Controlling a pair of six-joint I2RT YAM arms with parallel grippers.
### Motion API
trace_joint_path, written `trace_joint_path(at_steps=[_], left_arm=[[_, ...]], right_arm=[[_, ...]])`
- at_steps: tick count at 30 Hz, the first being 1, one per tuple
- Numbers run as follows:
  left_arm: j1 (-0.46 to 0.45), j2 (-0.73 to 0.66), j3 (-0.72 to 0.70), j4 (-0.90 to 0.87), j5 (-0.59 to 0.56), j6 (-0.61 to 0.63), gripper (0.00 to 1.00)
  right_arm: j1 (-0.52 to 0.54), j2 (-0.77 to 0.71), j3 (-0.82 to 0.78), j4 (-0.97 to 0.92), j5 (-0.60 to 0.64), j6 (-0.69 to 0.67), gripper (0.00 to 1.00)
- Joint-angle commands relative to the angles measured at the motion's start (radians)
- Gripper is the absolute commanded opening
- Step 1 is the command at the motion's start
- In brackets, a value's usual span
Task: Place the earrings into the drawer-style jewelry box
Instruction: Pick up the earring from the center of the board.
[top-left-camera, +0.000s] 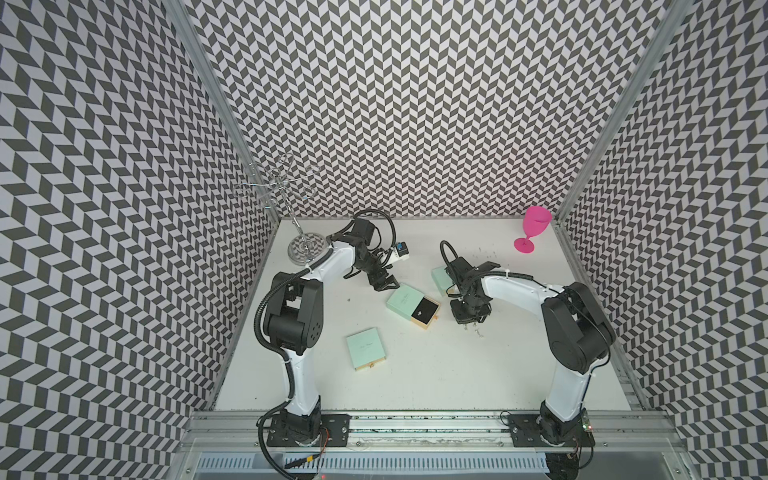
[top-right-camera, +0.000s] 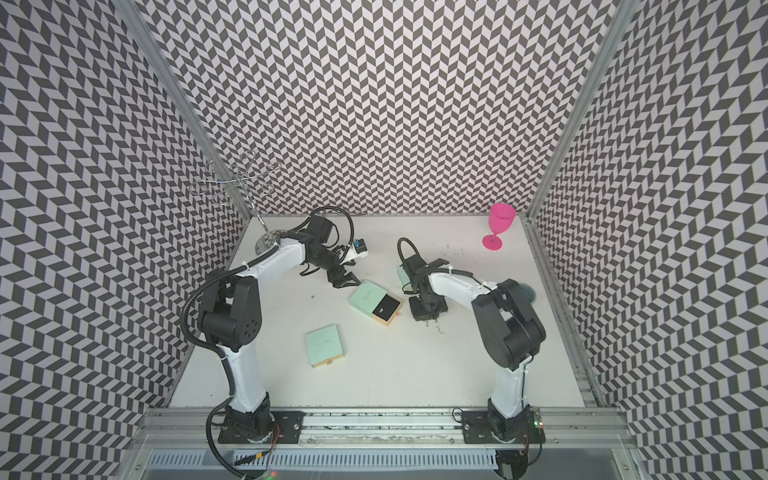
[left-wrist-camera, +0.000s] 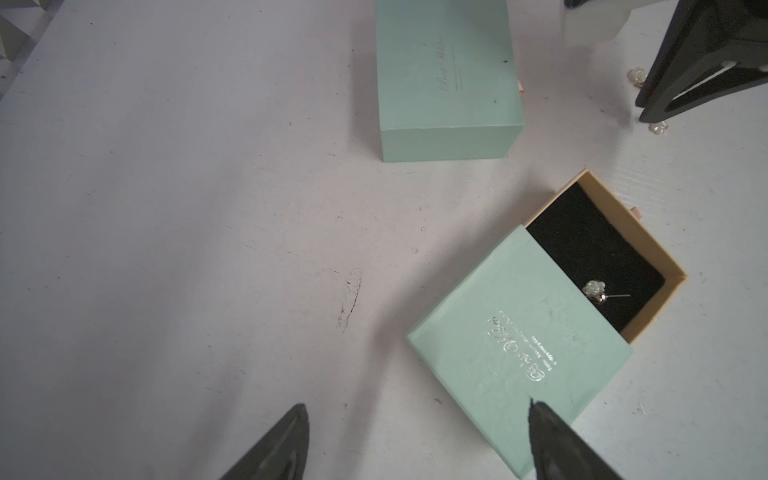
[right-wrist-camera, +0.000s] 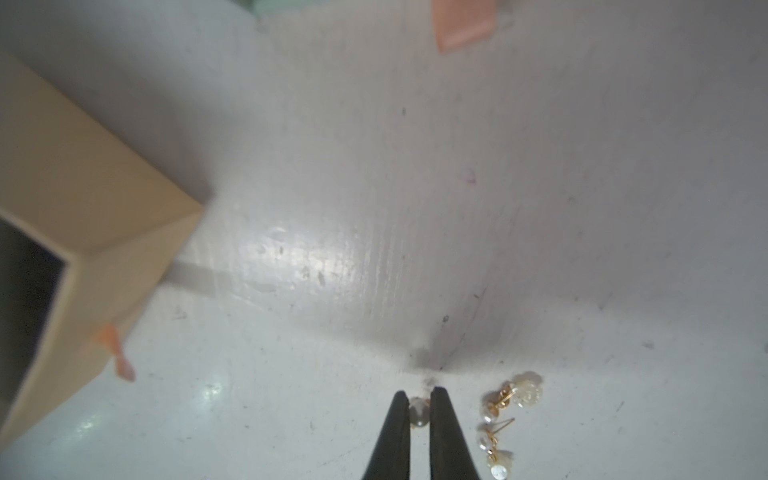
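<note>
1. Your right end effector (right-wrist-camera: 418, 391) has its tips pressed against the pale bead of one earring (right-wrist-camera: 417, 411), low on the counter (right-wrist-camera: 374, 208). The left end effector (left-wrist-camera: 415, 403) is spread and empty.
2. In a top view, the loose earrings (top-left-camera: 478, 332) lie at 4 o'clock from the open drawer (top-left-camera: 424, 313) of the jewelry box (top-left-camera: 405, 301).
3. Expect featherweight, stiff, slippery pieces. Squeeze the bead, not the thin post.
4. Only the right wrist view shows the pinch. Only the left wrist view clearly shows an earring already inside (left-wrist-camera: 596, 289) the drawer.
</note>
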Motion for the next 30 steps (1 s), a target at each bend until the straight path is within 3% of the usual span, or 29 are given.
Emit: trace_joint_path(at_steps=[1, 18, 30], left_arm=[[-0.003, -0.041, -0.011, -0.010, 0.021, 0.020, 0.84], [-0.021, -0.033, -0.012, 0.015, 0.023, 0.011, 0.84], [-0.004, -0.022, -0.006, 0.004, 0.023, 0.016, 0.84]], right_arm=[[0.004, -0.039, 0.066, -0.045, 0.013, -0.006, 0.11], [0.055, 0.068, 0.388, -0.122, -0.095, -0.038, 0.11], [0.109, 0.177, 0.481, -0.118, -0.140, -0.060, 0.11]])
